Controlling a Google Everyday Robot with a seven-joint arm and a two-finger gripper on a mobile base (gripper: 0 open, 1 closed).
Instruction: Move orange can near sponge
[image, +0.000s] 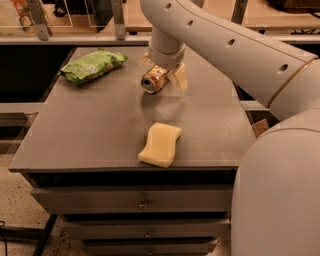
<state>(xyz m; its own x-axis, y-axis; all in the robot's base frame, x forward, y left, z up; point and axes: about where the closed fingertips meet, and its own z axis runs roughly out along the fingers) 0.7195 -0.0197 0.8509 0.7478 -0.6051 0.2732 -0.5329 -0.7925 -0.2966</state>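
Observation:
The orange can lies on its side with its silver top facing the camera, at the back middle of the grey table. My gripper reaches down from the large white arm and is starting to close around the can, with one tan finger on its right and the other behind its left. A shadow lies on the table just below the can. The pale yellow sponge lies near the table's front edge, well in front of the can and apart from it.
A green snack bag lies at the table's back left. The arm's white body fills the right side. Drawers sit under the table front. A railing runs behind the table.

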